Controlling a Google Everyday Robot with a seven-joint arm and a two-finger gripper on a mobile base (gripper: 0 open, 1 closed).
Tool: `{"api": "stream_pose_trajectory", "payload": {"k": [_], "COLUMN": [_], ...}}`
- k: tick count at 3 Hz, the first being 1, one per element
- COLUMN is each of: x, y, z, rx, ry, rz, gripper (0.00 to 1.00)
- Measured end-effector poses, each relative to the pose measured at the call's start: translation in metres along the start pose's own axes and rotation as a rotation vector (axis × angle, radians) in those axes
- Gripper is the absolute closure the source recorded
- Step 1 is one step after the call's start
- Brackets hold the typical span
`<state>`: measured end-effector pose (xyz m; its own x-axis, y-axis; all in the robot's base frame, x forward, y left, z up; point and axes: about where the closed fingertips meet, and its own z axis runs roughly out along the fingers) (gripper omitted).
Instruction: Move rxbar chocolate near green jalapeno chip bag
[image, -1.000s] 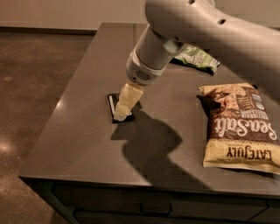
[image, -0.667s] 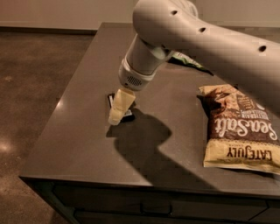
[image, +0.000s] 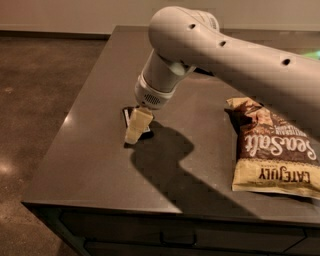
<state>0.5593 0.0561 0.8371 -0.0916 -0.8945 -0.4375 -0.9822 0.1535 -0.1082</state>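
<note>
The bench (image: 100, 165) is dark grey-brown with a dull sheen. The gripper (image: 133, 134), pale cream, stands near the bench's left edge, about midway along it, over the rxbar chocolate (image: 128, 114), which is black with a white strip. The arm (image: 225, 55) is light grey, marked with small dark dots. By the right edge lies a bag (image: 275, 150), brown and cream with white "Sea Salt" lettering. The floor (image: 35, 100) is mottled brown.

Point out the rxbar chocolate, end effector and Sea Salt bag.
rxbar chocolate (image: 128, 113): camera view, exposed left end.
end effector (image: 133, 135): camera view, lower tip, over the bar.
Sea Salt bag (image: 277, 150): camera view, brown front.
</note>
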Motion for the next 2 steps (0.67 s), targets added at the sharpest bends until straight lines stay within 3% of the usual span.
{"api": "stream_pose_trajectory", "payload": {"k": [2], "x": [0.0104], "y": [-0.0002], "z": [-0.001], "rx": [-0.001], "ry": [0.007], "rz": [-0.003], "gripper": [0.63]}}
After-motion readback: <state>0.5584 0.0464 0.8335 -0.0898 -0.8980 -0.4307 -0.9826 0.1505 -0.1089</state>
